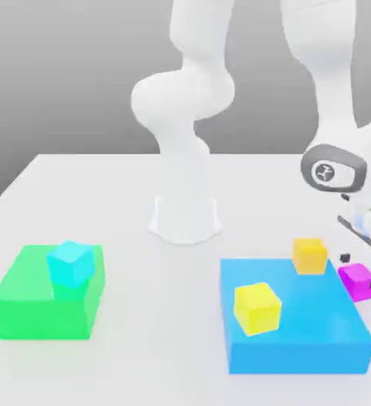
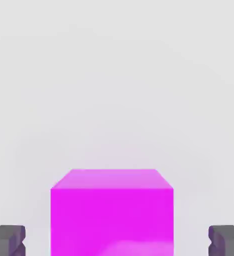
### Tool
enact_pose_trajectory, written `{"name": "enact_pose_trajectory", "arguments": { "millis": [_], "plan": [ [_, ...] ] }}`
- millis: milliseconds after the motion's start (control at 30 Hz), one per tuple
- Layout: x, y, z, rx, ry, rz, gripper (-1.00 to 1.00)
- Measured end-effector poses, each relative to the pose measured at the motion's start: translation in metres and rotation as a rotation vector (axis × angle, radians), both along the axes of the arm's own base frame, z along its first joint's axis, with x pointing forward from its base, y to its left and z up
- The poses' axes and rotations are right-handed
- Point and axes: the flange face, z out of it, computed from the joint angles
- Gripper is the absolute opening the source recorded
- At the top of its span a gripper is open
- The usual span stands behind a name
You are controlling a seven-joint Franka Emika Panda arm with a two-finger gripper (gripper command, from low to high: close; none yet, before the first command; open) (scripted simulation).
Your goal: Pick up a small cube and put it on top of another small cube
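Note:
The small magenta cube [image 1: 357,281] sits on the white table, just off the far right corner of the big blue block [image 1: 300,337] in the exterior view. My gripper [image 1: 353,262] hangs right over it, reaching down from the exterior view's right. In the hand view the magenta cube [image 2: 111,212] lies centred between my two dark fingertips [image 2: 9,241], with a wide gap on each side. The gripper [image 2: 117,241] is open and touches nothing. A small orange cube [image 1: 309,255] and a small yellow cube [image 1: 258,308] rest on top of the blue block.
A small cyan cube [image 1: 70,263] sits on a big green block [image 1: 38,309] at the exterior view's left. The arm's white base [image 1: 185,218] stands at the middle of the table [image 1: 141,262]. The blue block's wall is close beside the magenta cube.

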Motion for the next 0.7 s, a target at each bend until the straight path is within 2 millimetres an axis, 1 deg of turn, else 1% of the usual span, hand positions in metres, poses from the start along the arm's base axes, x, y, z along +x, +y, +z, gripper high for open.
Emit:
{"name": "enact_pose_trajectory", "arguments": {
  "millis": [133,167,200,267,367,400,433,467,500,533,567,600,633,700],
  "plan": [
    [0.0,0.0,0.0,-0.002,0.001,0.0,-1.0],
    [0.0,0.0,-0.004,-0.002,0.0,0.0,-1.0],
    [0.0,0.0,-0.001,-0.002,0.0,0.0,-1.0],
    [0.0,0.001,0.015,-0.002,0.0,0.0,-1.0],
    [0.0,0.0,0.046,-0.002,0.0,0.0,-1.0],
    [0.003,-0.001,0.055,-0.002,0.0,-0.002,-1.0],
    [0.015,0.0,0.063,0.011,-0.007,-0.002,-1.0],
    [0.028,0.004,0.078,0.039,-0.025,0.005,-1.0],
    [0.047,-0.006,0.089,0.048,-0.039,-0.013,-1.0],
    [0.073,-0.029,0.099,0.047,-0.051,-0.059,-1.0],
    [0.091,-0.05,0.109,0.042,-0.06,-0.09,-1.0],
    [0.11,-0.076,0.117,0.034,-0.067,-0.129,-1.0],
    [0.126,-0.103,0.126,0.026,-0.073,-0.169,-1.0],
    [0.145,-0.148,0.142,0.01,-0.079,-0.218,-1.0]
  ]
}}
